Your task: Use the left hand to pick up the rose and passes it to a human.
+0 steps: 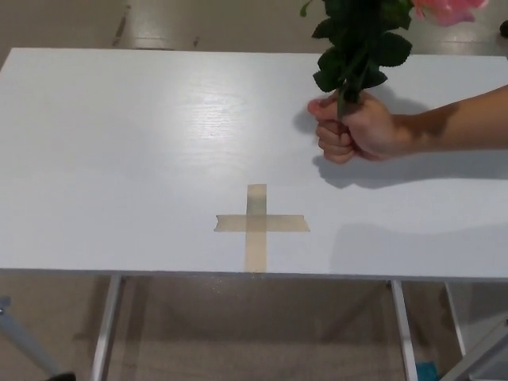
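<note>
Not Yet Handed Over: Rose Rests in a Person's Grip

Now the rose (355, 49) stands upright at the far right of the white worktop (119, 159), its stem clamped in a person's hand (355, 127) whose fist sits on or just above the surface, the forearm reaching in from the right edge. Dark leaves rise above the fist, and a pink bloom shows at the top edge. By that hold, the pass looks still to come. A tape cross (258, 225) near the front edge lies bare, probably marking where the flower belongs. Neither robot hand appears anywhere, but both are set more than half open and slant downward.
</note>
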`<state>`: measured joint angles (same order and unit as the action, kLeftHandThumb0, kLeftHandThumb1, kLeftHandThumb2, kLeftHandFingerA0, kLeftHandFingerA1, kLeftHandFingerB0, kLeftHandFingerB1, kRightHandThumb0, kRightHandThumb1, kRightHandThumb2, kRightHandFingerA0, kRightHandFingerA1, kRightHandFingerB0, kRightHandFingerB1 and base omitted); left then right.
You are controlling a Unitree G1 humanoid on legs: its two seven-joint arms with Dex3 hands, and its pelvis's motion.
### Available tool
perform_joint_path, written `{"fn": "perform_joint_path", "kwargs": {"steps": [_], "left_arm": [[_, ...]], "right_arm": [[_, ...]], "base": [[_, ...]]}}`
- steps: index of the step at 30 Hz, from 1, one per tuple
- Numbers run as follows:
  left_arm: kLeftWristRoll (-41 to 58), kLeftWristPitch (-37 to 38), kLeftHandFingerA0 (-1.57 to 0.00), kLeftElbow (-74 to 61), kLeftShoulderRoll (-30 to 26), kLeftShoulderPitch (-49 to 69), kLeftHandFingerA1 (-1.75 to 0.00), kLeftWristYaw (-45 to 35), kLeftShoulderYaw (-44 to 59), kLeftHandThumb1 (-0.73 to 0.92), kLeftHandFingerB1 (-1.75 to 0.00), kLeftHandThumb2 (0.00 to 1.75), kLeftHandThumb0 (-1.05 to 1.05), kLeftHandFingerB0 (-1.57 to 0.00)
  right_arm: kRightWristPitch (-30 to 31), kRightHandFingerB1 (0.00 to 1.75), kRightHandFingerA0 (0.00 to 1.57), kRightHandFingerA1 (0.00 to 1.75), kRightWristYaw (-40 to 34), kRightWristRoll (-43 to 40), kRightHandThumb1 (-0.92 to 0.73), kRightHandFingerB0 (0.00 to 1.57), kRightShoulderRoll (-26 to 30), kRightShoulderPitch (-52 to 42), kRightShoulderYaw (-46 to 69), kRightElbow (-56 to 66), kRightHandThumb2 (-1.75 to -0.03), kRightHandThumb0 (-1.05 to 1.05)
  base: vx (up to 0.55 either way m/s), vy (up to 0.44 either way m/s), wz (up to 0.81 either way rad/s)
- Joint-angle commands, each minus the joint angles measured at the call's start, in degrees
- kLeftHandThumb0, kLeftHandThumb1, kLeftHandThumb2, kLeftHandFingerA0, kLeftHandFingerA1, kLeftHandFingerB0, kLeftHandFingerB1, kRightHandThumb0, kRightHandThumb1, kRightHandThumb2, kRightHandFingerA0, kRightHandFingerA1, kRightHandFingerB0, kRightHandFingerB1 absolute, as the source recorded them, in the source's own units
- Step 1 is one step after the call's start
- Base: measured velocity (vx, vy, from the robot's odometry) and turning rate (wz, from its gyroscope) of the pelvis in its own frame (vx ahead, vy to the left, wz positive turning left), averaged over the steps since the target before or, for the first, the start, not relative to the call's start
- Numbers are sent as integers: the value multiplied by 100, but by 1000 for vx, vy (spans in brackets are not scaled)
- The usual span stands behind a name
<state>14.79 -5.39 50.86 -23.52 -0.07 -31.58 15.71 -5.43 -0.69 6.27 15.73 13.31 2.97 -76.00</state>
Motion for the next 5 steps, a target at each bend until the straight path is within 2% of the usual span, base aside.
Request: {"fn": "perform_joint_path", "kwargs": {"steps": [1, 2, 4, 5], "left_arm": [[-1048, 837, -32, 1775, -338, -317, -34, 2363, -351, 49, -31, 57, -71, -28], [-1039, 861, -32, 1815, -342, -334, -34, 2374, -368, 49, -31, 57, -71, -28], [-1019, 1040, -54, 1773, -292, -420, -39, 2228, -413, 45, -32, 55, -63, -32], [-1019, 1040, -54, 1773, -292, -420, -39, 2228, -413, 45, -32, 55, -63, -32]], "right_arm": [[-45, 52, 57, 66, -69, 80, -65, 35, -117, -266, -47, -29, -101, -58], [-45, 52, 57, 66, -70, 79, -65, 35, -117, -266, -48, -29, -101, -58], [-33, 51, 56, 65, -60, 42, -65, 34, -99, -240, -12, -31, -101, -59], [-33, 51, 56, 65, -60, 42, -65, 34, -99, -240, -12, -31, -101, -59]], "base": [[0, 0, 0], [0, 0, 0], [0, 0, 0], [0, 0, 0]]}}
